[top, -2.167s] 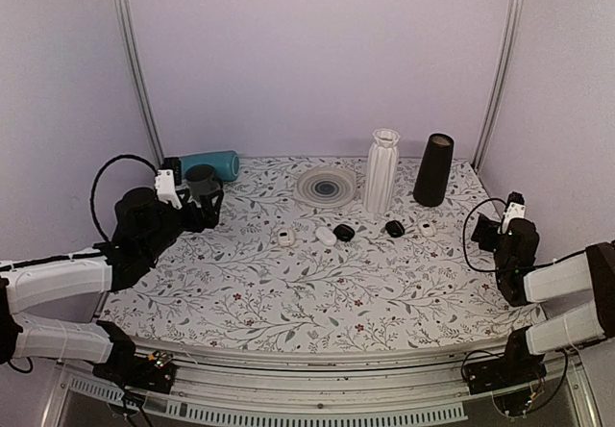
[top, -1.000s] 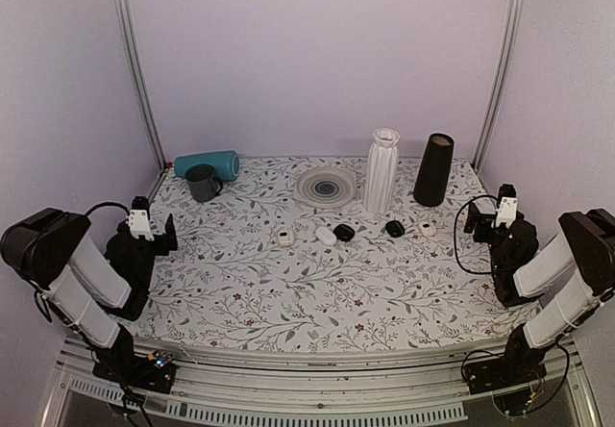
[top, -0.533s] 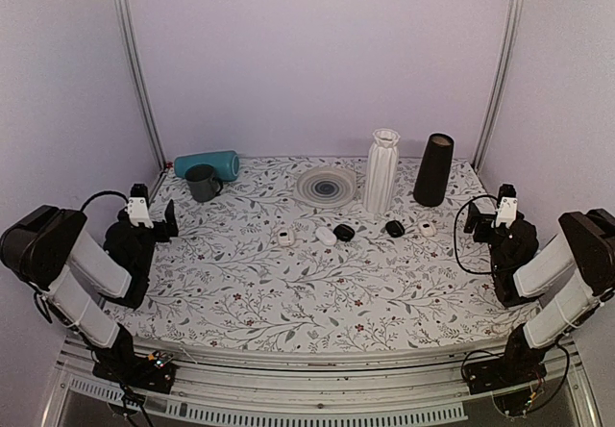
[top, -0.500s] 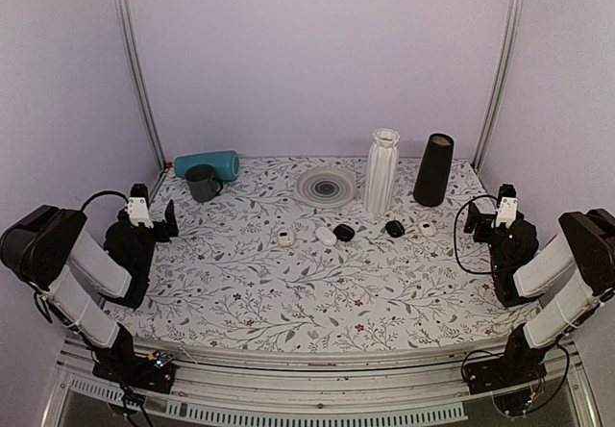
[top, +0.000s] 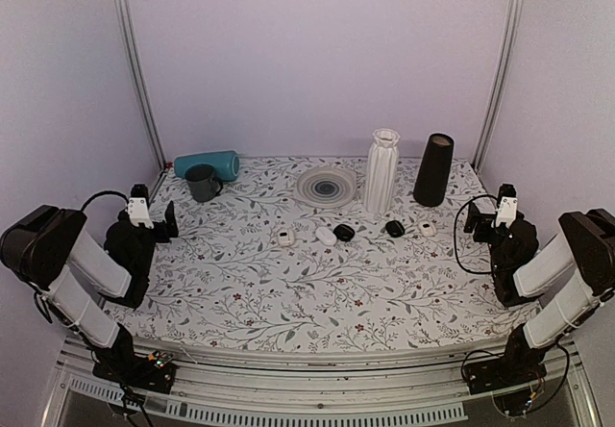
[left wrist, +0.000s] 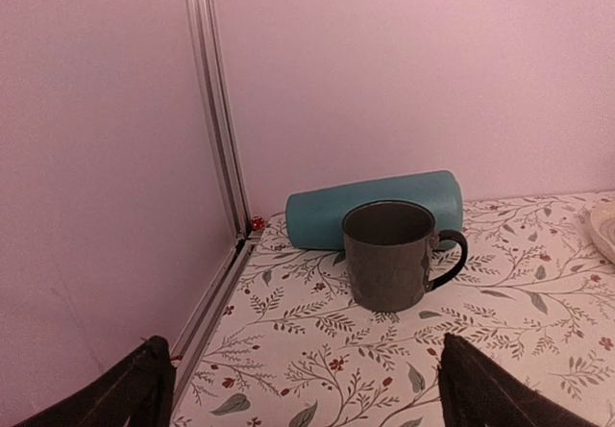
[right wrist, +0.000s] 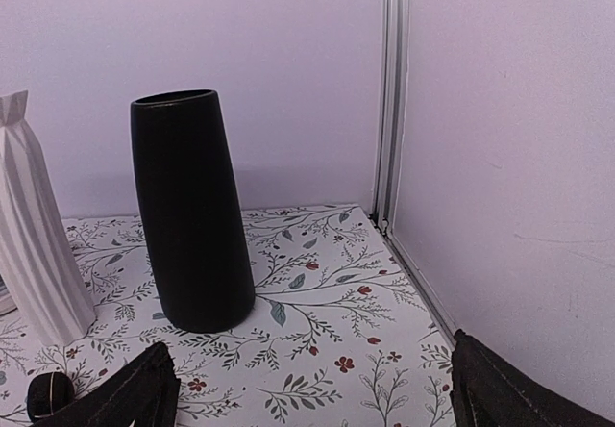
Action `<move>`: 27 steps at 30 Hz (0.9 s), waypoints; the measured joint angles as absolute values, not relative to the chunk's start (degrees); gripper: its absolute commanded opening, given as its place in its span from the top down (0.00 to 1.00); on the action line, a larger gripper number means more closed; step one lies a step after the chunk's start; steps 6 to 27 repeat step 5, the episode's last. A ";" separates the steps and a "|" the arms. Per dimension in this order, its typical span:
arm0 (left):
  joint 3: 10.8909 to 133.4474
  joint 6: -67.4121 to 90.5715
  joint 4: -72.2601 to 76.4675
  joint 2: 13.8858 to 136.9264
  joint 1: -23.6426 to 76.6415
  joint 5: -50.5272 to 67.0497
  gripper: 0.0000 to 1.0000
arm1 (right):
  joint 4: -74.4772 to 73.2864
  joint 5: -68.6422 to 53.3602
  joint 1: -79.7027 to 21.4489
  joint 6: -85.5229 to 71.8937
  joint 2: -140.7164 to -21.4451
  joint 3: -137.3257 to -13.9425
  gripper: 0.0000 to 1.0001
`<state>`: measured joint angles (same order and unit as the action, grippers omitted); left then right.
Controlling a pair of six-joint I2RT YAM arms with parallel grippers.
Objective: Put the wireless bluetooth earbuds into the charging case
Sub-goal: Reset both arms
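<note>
Reaching looks like the step in hand: both arms sit folded at the outer edges of the table (top: 288,292) with nothing in either grasp. The left gripper (left wrist: 307,403) has its fingers spread wide and empty. A grey mug (left wrist: 389,254) stands straight ahead of it, and a teal bottle (left wrist: 375,206) lies on its side just behind that mug. The right gripper (right wrist: 317,398) is spread wide and empty too, with a black tapered vase (right wrist: 192,225) ahead of it and a white ribbed vase (right wrist: 34,225) further to its left.

The charging case (top: 284,238), as best I can tell the small white piece with dark hollows, lies well ahead and to the right of the left gripper. The earbuds are too small to pick out with certainty. Another small white piece (top: 427,227), near and ahead-left of the right gripper, may be them.

To reach well, I would come down from above, steer wide of both vases, and avoid taking a pod for the case.

Counted:
- two grippers
- one mug
- one bottle
- one plate (top: 326,186)
- two vases
- two black pods (top: 344,232)
- one plain white oval pod (top: 327,237)
- one case
- one unidentified white piece
</note>
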<state>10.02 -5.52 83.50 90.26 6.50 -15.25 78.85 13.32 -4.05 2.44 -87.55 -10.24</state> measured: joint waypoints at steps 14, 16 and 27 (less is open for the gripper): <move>10.02 -5.52 83.26 90.26 6.46 -15.25 0.04 | 78.85 13.32 -4.05 2.44 -87.55 -10.24 0.01; 10.02 -5.52 83.26 90.26 6.46 -15.25 0.04 | 78.85 13.32 -4.05 2.44 -87.55 -10.24 0.01; 10.02 -5.52 83.26 90.26 6.46 -15.25 0.04 | 78.85 13.32 -4.05 2.44 -87.55 -10.24 0.01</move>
